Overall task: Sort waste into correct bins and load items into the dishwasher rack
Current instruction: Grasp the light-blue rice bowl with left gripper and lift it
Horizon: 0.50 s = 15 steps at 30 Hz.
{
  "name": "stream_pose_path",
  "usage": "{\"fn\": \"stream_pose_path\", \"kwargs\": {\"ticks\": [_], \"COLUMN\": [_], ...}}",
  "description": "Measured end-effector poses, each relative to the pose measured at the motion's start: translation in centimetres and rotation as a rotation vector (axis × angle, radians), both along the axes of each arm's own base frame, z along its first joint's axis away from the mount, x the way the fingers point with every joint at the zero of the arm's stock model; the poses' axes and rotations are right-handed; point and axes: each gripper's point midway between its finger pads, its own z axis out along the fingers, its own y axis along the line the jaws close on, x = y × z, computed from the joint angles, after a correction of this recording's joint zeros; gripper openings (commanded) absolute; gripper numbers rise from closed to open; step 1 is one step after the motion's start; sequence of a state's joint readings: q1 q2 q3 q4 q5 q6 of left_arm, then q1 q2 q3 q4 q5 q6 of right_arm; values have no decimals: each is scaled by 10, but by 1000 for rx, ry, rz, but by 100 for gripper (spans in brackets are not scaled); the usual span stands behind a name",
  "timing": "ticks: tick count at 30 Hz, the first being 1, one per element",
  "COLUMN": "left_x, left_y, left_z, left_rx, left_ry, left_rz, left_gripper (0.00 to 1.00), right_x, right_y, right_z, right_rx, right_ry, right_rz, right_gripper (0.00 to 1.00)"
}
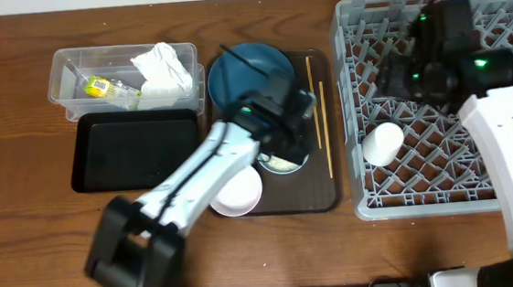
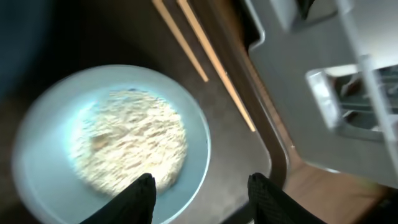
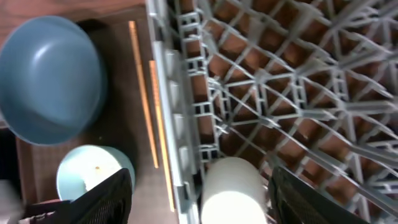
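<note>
1. The brown wooden table (image 1: 25, 235) carries everything.
2. The large square grey plastic rack with upright pegs (image 1: 353, 108) stands on the right side of the table.
3. The dark brown serving tray (image 1: 320, 189) lies in the middle, just beside the rack.
4. The shallow black rectangular tray (image 1: 133, 153) lies on the left. The clear plastic rectangular tub (image 1: 61, 85) stands just behind it.
5. The large dark blue dish (image 1: 242, 76) sits at the far end of the serving tray.
6. The white bowl (image 1: 238, 195) sits at the near left corner of the serving tray.
7. The light blue bowl (image 2: 193, 143) is on the serving tray and holds white cooked rice (image 2: 130, 137).
8. The left gripper (image 2: 204, 199) hovers over this bowl. Its fingers are spread apart and hold nothing.
9. The right gripper (image 3: 208, 199) hangs over the rack. Its fingers are wide apart and empty.
10. The small white cup (image 1: 382, 143) lies on its side in the rack, near the left wall.
11. The crumpled white paper tissue (image 1: 163, 68) fills the right part of the tub.
12. The two thin wooden chopsticks (image 1: 319, 120) lie on the right part of the serving tray, between the light blue bowl and the rack.
13. The small yellow-green printed wrapper (image 1: 98, 85) lies in the tub, left of the tissue.
</note>
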State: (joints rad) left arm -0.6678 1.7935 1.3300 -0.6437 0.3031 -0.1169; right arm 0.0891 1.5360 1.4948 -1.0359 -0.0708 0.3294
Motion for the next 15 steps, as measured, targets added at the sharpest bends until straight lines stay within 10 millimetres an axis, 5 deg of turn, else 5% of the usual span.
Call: {"fn": "stream_pose_path", "kwargs": {"ticks": [6, 12, 15], "left_x": [-8, -8, -6], "left_y": [-14, -23, -24], "left_z": [-36, -46, -49], "left_rx": [86, 107, 117], "left_ry": [3, -23, -40], "left_rz": [-33, -46, -47], "left_gripper": [51, 51, 40], "right_x": [-5, -5, -5], "right_y": [-4, -5, -5], "right_z": [0, 0, 0], "right_rx": [-7, -10, -10], "right_ry": [14, 14, 14], "right_rz": [8, 13, 13], "right_gripper": [70, 70, 70]}}
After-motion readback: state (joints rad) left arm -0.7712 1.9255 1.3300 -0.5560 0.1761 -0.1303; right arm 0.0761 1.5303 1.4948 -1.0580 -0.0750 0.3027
